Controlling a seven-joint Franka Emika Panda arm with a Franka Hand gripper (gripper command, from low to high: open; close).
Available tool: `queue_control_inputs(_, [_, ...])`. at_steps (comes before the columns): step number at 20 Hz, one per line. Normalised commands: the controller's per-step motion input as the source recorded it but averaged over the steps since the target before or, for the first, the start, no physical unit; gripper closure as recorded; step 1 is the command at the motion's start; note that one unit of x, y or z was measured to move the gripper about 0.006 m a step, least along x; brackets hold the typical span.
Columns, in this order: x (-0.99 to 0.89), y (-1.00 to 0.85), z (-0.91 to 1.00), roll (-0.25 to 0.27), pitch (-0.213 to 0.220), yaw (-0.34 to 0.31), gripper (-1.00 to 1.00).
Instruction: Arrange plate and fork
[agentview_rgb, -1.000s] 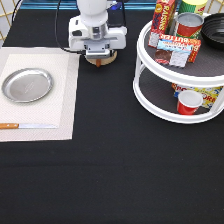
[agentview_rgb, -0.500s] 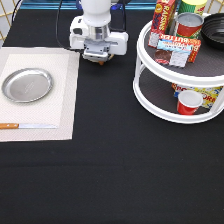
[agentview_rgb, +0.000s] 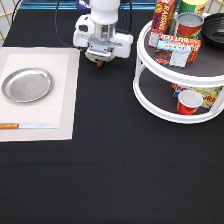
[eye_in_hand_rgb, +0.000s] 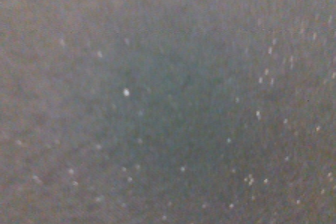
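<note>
The plate (agentview_rgb: 27, 85) is a round shiny silver dish lying on a pale placemat (agentview_rgb: 65, 100) at the exterior view's left. My gripper (agentview_rgb: 101, 57) hangs low over the black table near the exterior view's top centre, well to the right of the plate. A small brown patch (agentview_rgb: 100, 61) shows right under the hand; I cannot tell what it is. The fork is not visible in either view. The wrist view shows only dark speckled tabletop (eye_in_hand_rgb: 168, 112) from very close.
A wooden-handled knife (agentview_rgb: 27, 126) lies on the placemat below the plate. A white two-tier turntable (agentview_rgb: 150, 95) at the right holds boxes, cans and a red cup (agentview_rgb: 189, 102). The arm's cables run along the top edge.
The hand has shifted slightly toward the exterior view's bottom and right. Less of the brown patch under it shows. The plate and knife have not moved.
</note>
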Motion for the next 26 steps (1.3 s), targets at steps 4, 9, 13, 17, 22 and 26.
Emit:
queue_control_inputs(4, [0.05,-0.51,0.69,0.13,0.104,0.067,1.0])
queue_control_inputs(9, [0.23,-0.75,0.68,0.182,0.111,0.034,1.0])
queue_control_inputs(13, [0.18,-0.84,0.51,0.16,0.089,0.0,1.0])
queue_control_inputs(17, [0.2,-0.78,0.42,0.096,0.041,-0.019,1.0])
queue_control_inputs(22, [0.2,-0.57,0.24,0.002,0.003,-0.115,1.0])
queue_control_inputs(26, [0.14,-0.48,0.06,-0.001,-0.004,-0.164,1.0])
